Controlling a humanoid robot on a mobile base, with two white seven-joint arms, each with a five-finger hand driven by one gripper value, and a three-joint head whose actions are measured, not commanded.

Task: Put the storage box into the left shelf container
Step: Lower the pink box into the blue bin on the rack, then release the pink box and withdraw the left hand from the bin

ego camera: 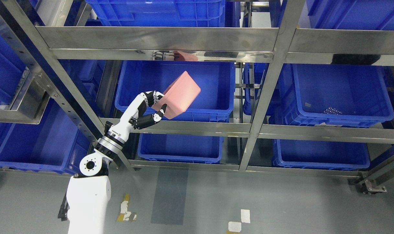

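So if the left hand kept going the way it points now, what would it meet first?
Probably the shelf frame above or behind the blue container on the middle shelf. The left hand, gripping the pink storage box, aims forward, right and slightly up, over its open top; depth is unclear.

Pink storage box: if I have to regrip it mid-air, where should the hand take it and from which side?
Keep to the lower-left short end of the pink storage box, approached from the lower left, as the left hand grips it now. The box is tilted, its far end raised toward the blue container on the shelf, so that end should stay free to go in first.
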